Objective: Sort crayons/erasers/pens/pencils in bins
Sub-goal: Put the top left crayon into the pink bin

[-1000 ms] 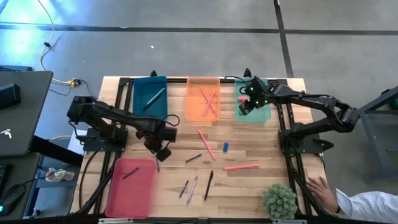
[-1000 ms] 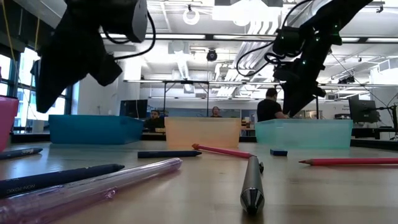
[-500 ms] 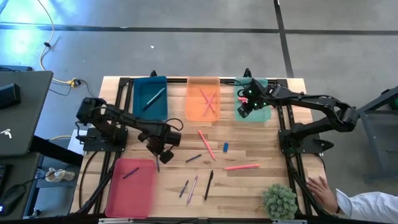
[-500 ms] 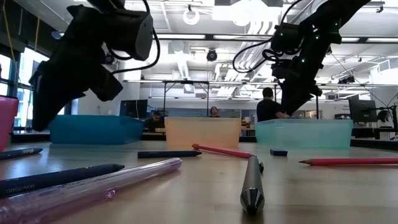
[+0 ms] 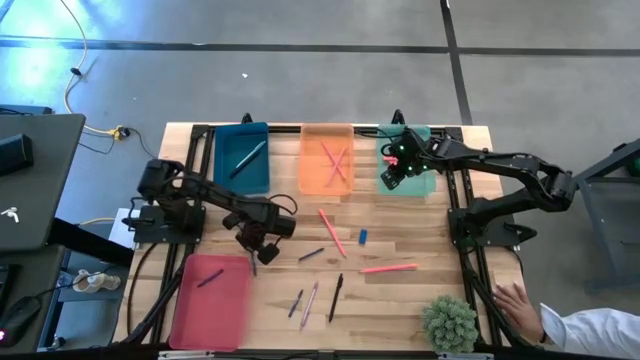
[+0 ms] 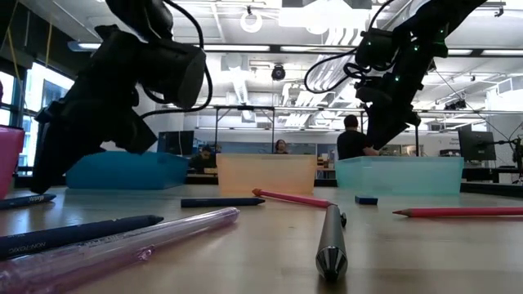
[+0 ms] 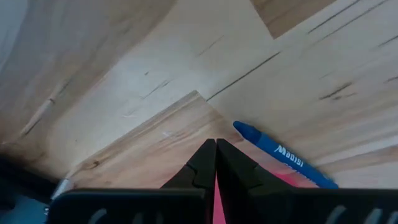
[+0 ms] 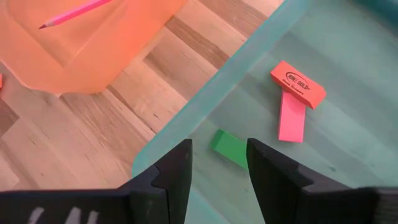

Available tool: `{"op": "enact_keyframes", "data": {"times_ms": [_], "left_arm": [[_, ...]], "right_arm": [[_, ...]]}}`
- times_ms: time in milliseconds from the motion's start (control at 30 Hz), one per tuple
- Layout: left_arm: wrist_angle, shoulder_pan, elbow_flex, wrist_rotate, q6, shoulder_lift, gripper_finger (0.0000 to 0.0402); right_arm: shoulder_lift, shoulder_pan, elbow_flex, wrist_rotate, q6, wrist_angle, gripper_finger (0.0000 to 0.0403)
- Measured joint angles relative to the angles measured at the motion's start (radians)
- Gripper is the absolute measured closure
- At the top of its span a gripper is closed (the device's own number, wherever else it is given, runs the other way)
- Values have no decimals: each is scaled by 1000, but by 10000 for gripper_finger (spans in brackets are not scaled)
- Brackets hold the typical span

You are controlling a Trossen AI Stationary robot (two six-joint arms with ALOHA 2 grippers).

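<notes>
The left gripper (image 5: 253, 243) sits low over the table (image 5: 420, 290) near its left-middle, jaws pressed together and empty, a blue crayon (image 7: 283, 155) just beside its tips. The right gripper (image 8: 217, 165) hangs over the mint-green bin (image 5: 424, 183) at the far right edge, jaws spread, empty. Inside lie three erasers: green (image 8: 229, 149), pink (image 8: 291, 116), red (image 8: 297, 83).
</notes>
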Motion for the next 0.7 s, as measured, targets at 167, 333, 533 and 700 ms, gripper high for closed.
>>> {"op": "enact_keyframes", "data": {"times_ms": [167, 333, 533, 700], "left_arm": [[8, 0, 0, 25, 21, 7, 401], [57, 0, 0, 37, 29, 7, 401], [150, 0, 0, 65, 52, 7, 401], [230, -4, 0, 101, 55, 6, 401]], "right_arm": [[0, 0, 0, 0, 0, 0, 258], [0, 0, 0, 0, 0, 0, 258], [0, 0, 0, 0, 0, 0, 258], [0, 0, 0, 0, 0, 0, 258]]}}
